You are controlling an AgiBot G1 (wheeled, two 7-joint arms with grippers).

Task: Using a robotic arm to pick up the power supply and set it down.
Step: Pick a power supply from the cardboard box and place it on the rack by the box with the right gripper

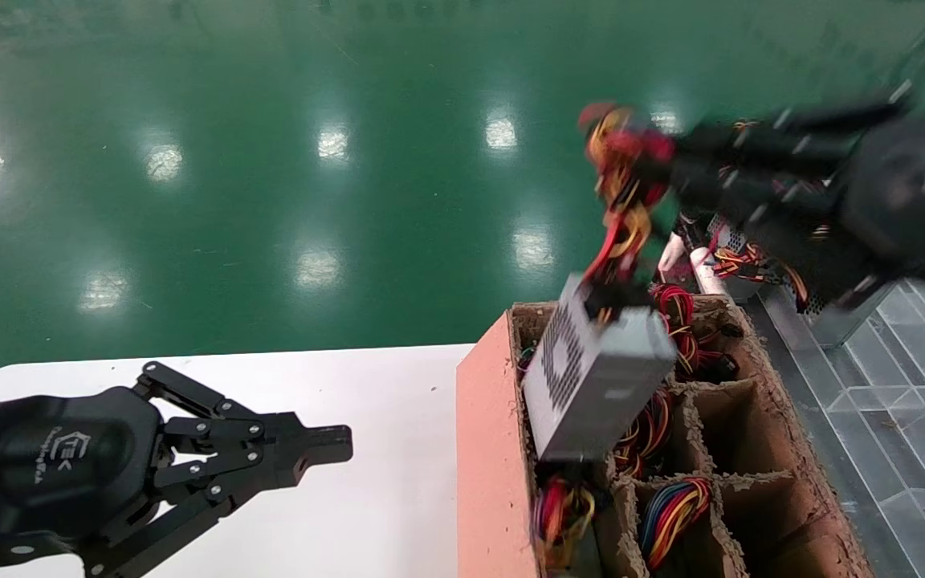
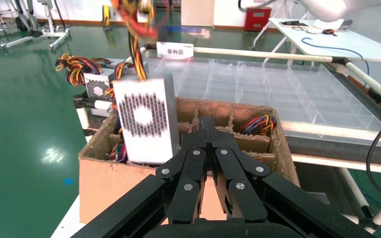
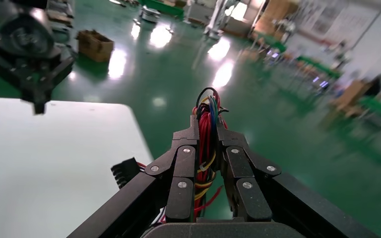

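The power supply (image 1: 599, 377), a grey metal box with a perforated vent side, hangs tilted over the left cells of the cardboard box (image 1: 495, 433). Its mostly red wire bundle (image 1: 627, 185) runs up to my right gripper (image 1: 671, 168), which is shut on the wires. In the right wrist view the red, yellow and black wire bundle (image 3: 207, 119) is pinched in the right gripper (image 3: 207, 130). The left wrist view shows the power supply (image 2: 146, 121) with its lower end about level with the cardboard box's (image 2: 104, 183) rim. My left gripper (image 1: 334, 445) is shut and idle over the white table (image 1: 382, 482).
The cardboard box's divided cells hold more coloured wire bundles (image 1: 671, 506). A clear plastic divider tray (image 2: 278, 84) lies beyond the box, to my right. Another grey unit with wires (image 2: 96, 87) sits behind the box. Green floor lies past the table edge.
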